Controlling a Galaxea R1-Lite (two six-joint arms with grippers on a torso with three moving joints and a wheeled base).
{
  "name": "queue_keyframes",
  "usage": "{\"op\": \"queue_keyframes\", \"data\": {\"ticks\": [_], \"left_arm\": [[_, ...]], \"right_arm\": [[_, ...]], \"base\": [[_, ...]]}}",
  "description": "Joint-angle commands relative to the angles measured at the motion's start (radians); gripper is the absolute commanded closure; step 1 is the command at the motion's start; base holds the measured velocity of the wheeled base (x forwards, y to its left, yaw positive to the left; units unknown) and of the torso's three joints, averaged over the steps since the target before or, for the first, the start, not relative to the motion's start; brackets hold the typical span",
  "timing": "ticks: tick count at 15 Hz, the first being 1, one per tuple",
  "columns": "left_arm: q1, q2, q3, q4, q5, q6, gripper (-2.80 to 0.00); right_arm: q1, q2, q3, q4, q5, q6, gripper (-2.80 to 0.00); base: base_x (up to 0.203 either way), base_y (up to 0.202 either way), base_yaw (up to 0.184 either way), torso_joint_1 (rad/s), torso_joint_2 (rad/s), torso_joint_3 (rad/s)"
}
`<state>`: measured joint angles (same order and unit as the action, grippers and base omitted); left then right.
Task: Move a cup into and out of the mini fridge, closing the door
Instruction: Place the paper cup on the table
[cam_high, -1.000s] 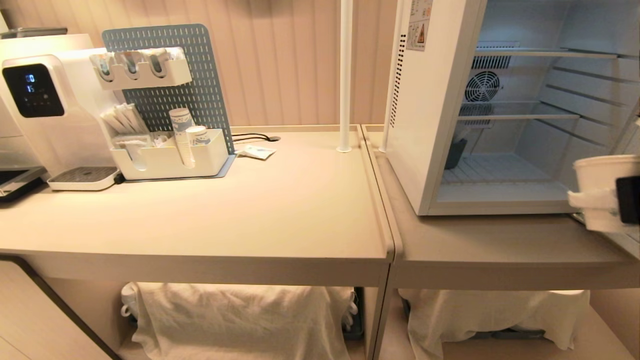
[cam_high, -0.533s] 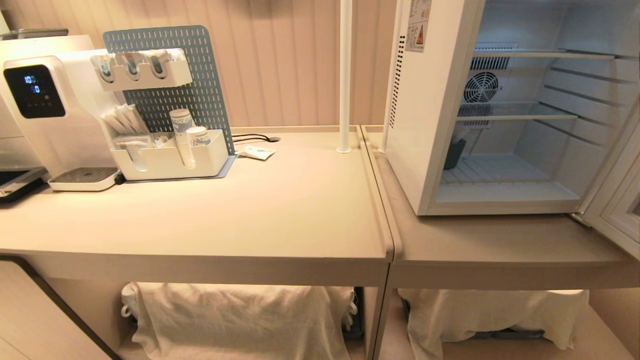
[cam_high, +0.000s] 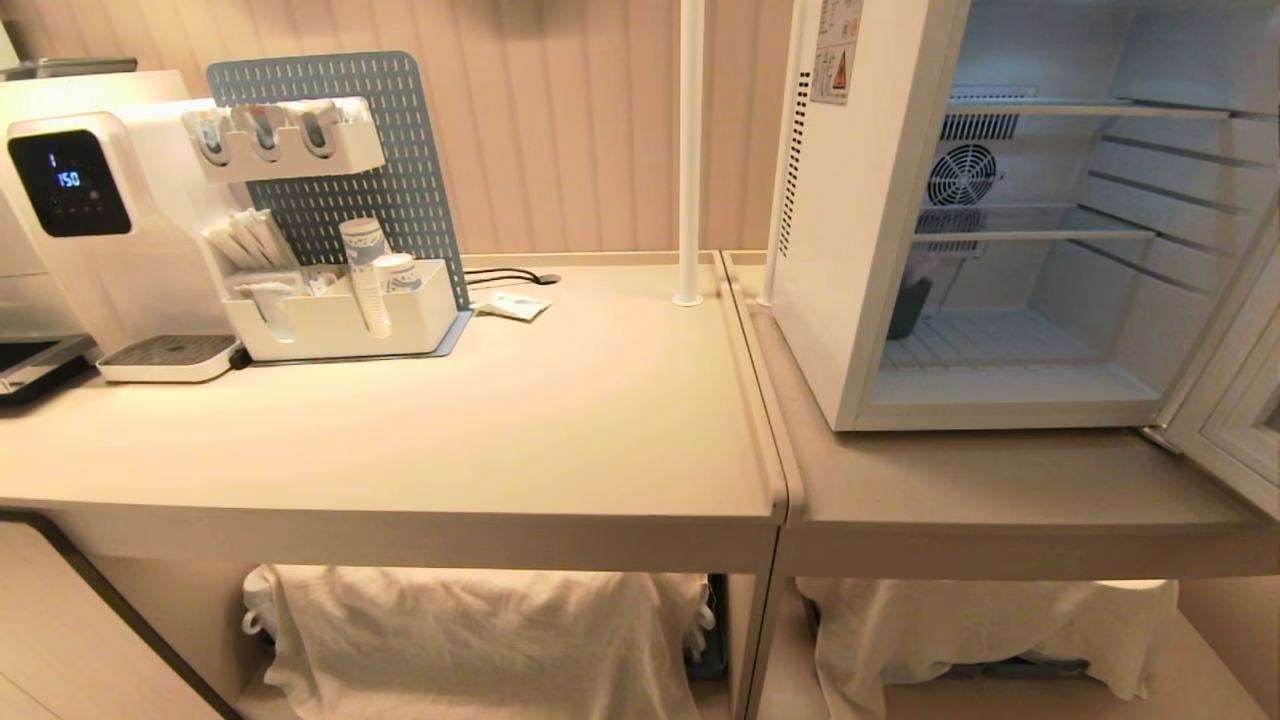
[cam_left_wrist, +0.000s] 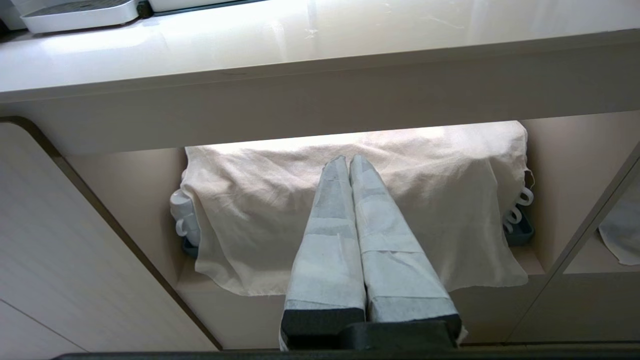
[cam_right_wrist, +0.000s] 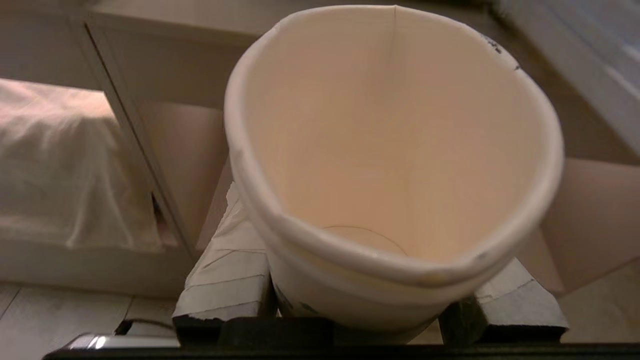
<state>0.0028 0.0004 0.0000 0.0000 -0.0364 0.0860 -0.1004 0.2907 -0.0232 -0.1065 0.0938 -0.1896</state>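
Observation:
The mini fridge (cam_high: 860, 250) stands on the right counter with its inside open to view, bare but for a dark grey container at the bottom left. Its door (cam_high: 1235, 420) is swung out at the right edge of the head view. In the right wrist view the white paper cup (cam_right_wrist: 395, 150) fills the picture, empty and upright. My right gripper (cam_right_wrist: 367, 285) is shut on its lower wall, one taped finger on each side. It sits below counter level, outside the head view. My left gripper (cam_left_wrist: 348, 162) is shut on nothing, parked in front of the cloth under the counter.
A white coffee machine (cam_high: 90, 210), a blue pegboard organizer (cam_high: 340, 300) with stacked cups (cam_high: 362, 270) and a white pole (cam_high: 690, 150) stand on the left counter. Cloth-covered items (cam_high: 480, 630) fill the shelves beneath both counters.
A second ago the cup in my right gripper showed at the head view's right edge, in front of the fridge. It has since dropped out of that view. The left arm stayed still.

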Motion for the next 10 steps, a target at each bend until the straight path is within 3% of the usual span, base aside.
{"op": "queue_keyframes", "data": {"ticks": [1, 5, 10], "left_arm": [[0.0, 0.0, 0.0, 0.0, 0.001, -0.005, 0.0], [0.0, 0.0, 0.0, 0.0, 0.001, -0.023, 0.0], [0.0, 0.0, 0.0, -0.002, 0.001, -0.033, 0.0]], "right_arm": [[0.012, -0.013, 0.022, -0.018, -0.002, -0.001, 0.0], [0.094, -0.171, -0.007, 0.131, -0.055, 0.035, 0.0], [0.107, -0.291, 0.025, 0.1, -0.077, 0.148, 0.0]], "base": [[0.0, 0.0, 0.0, 0.0, 0.0, 0.0], [0.0, 0.0, 0.0, 0.0, 0.0, 0.0], [0.0, 0.0, 0.0, 0.0, 0.0, 0.0]]}}
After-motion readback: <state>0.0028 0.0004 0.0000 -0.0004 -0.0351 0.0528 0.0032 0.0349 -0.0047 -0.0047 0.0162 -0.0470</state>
